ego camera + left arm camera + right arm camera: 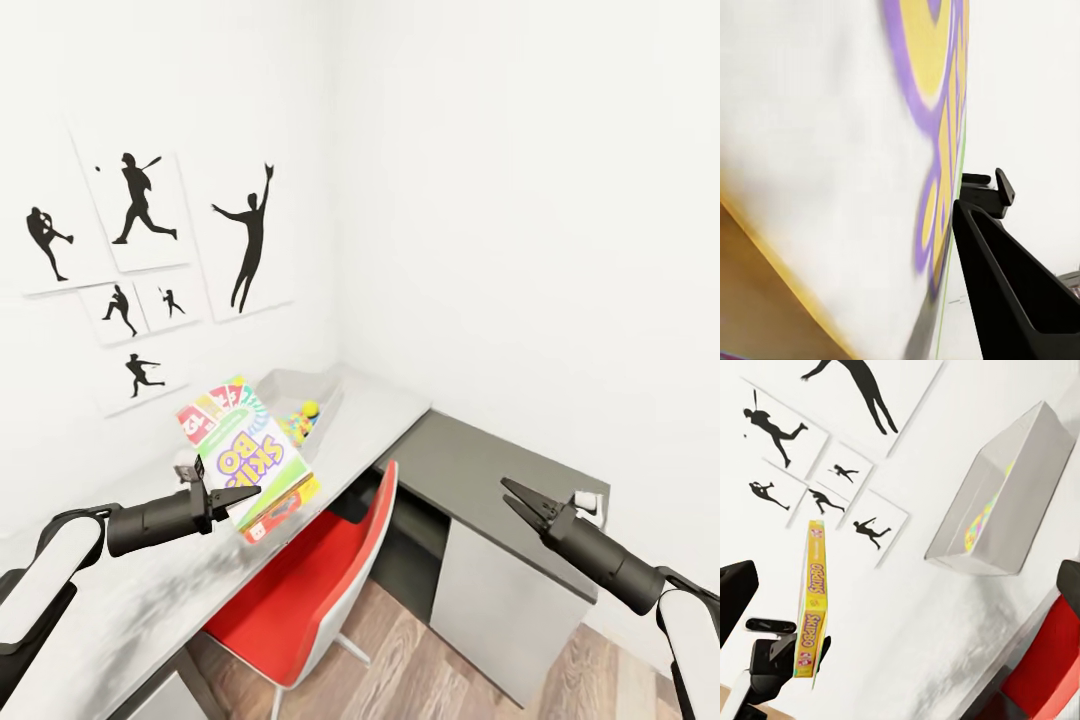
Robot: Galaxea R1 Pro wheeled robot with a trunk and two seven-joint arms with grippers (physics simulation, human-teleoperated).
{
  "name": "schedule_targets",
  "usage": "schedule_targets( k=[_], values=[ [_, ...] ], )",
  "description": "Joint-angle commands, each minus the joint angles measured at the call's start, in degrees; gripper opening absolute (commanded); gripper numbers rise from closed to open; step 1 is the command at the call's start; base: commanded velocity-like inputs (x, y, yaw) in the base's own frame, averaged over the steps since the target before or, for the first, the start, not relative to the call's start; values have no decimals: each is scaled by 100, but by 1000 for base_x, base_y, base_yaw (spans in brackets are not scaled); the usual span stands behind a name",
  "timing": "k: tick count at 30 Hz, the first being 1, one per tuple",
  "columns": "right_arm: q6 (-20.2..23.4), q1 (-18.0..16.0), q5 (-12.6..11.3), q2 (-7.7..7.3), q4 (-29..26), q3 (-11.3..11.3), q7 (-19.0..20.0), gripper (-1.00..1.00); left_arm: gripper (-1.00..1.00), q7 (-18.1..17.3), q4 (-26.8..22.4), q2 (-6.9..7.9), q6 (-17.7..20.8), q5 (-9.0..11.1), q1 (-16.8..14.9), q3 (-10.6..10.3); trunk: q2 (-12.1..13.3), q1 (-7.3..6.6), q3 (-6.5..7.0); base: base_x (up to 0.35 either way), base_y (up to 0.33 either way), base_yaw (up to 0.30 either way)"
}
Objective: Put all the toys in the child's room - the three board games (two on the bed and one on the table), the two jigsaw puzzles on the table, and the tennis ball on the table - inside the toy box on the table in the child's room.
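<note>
Head view: left hand level, clamping Skip-Bo carton.

Skip-Bo carton tilted in mid-air above table, near grey toy box perhaps holding puzzles.

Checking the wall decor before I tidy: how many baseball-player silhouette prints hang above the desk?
6, clustered on the left wall: pitcher, batter, tall reaching figure, two small ones, and the lowest. More may lie outside the frame.
</note>
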Motion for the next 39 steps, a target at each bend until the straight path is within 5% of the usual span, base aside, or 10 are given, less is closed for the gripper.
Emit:
schedule_targets(
  k=[1,10,39],
  values=[
    [28,-5,11,0,-2,-9,24,100,-100,-41,4,3,9,-19,-9,-7,-11,4,-11,174,-14,277],
    [28,-5,11,0,-2,-22,25,100,-100,-46,1,3,9,-19,-9,-6,-11,4,-11,224,-15,252],
    [28,-5,11,0,-2,-21,26,100,-100,-48,3,3,9,-27,-9,-6,-11,4,-11,157,-99,38]
  ],
)
